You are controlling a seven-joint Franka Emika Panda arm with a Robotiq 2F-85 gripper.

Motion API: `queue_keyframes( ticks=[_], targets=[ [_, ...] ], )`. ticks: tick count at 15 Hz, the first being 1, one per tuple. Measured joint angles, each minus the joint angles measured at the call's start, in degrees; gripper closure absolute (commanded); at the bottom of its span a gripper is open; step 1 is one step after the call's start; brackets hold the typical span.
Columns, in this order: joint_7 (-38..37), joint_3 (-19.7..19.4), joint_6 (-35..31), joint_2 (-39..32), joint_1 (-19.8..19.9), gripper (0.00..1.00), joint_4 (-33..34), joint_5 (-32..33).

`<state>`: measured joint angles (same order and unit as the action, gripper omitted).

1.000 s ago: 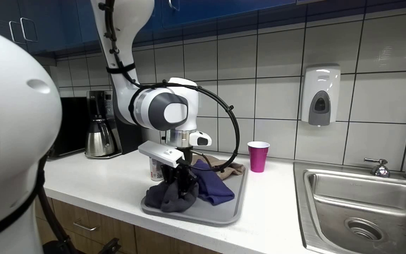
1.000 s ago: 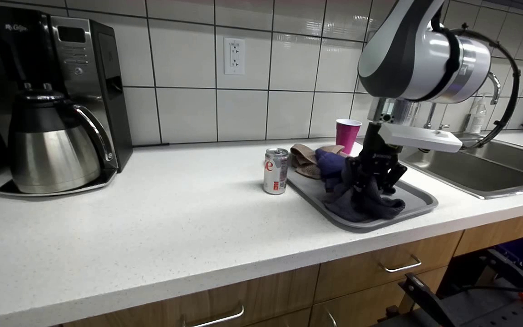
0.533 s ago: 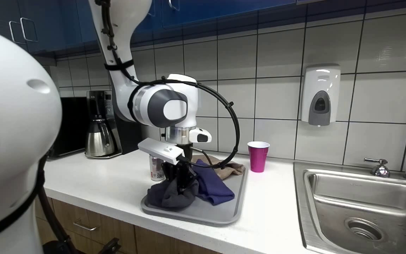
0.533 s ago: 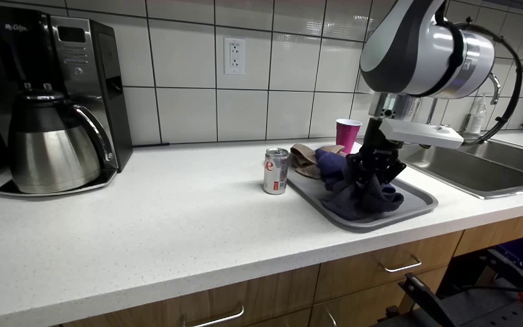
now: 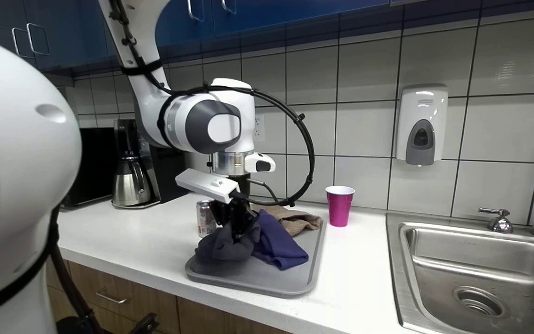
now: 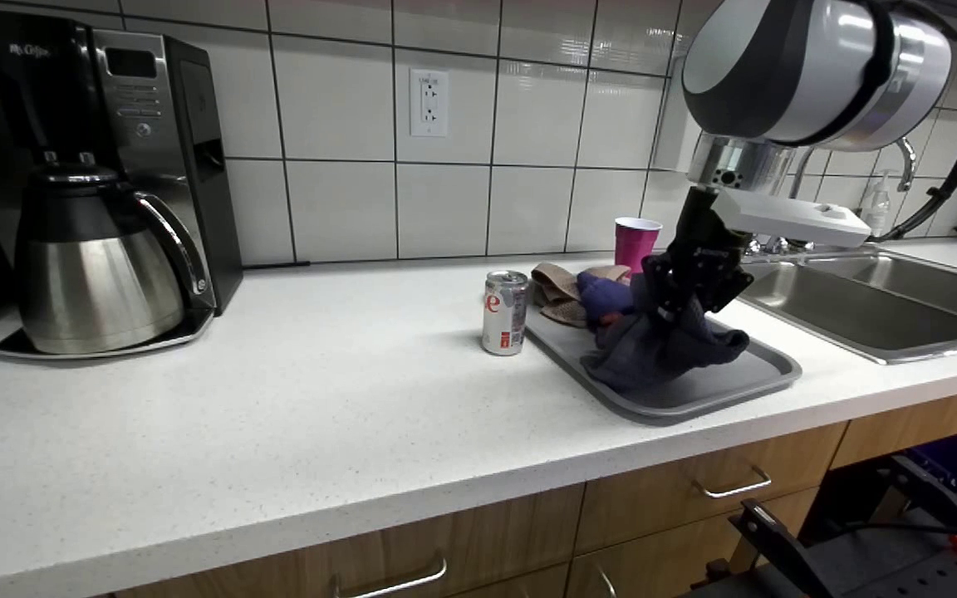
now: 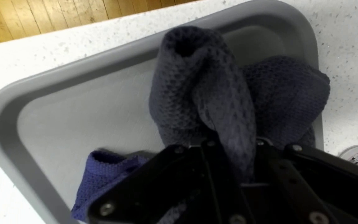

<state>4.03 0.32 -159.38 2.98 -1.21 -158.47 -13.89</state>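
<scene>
In both exterior views the countertop is bright and glare streaks the tiles. In an exterior view the cabinets at upper left are dim. In the wrist view the gripper along the bottom is near-black and out of focus.

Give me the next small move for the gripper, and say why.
Probably raise the gripper straight up a little. Its jaws are closed on the dark gray cloth, whose folds hang low over or onto the tray beside the purple cloth, with the can standing just outside the tray. Moving sideways now might drag it against either.
</scene>
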Motion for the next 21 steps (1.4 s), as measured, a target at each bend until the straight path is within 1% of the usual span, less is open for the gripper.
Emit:
queue_keyframes(
  ticks=[5, 12, 21],
  targets=[
    [-0.22, 0.17, 0.39, 4.24, -1.16, 0.96, -0.26, 2.6],
    [-3.56, 2.61, 0.62, 8.09, -3.15, 0.96, -0.3, 6.22],
    [-7.1, 5.18, 0.62, 12.08, -3.35, 0.96, -0.31, 8.74]
  ],
)
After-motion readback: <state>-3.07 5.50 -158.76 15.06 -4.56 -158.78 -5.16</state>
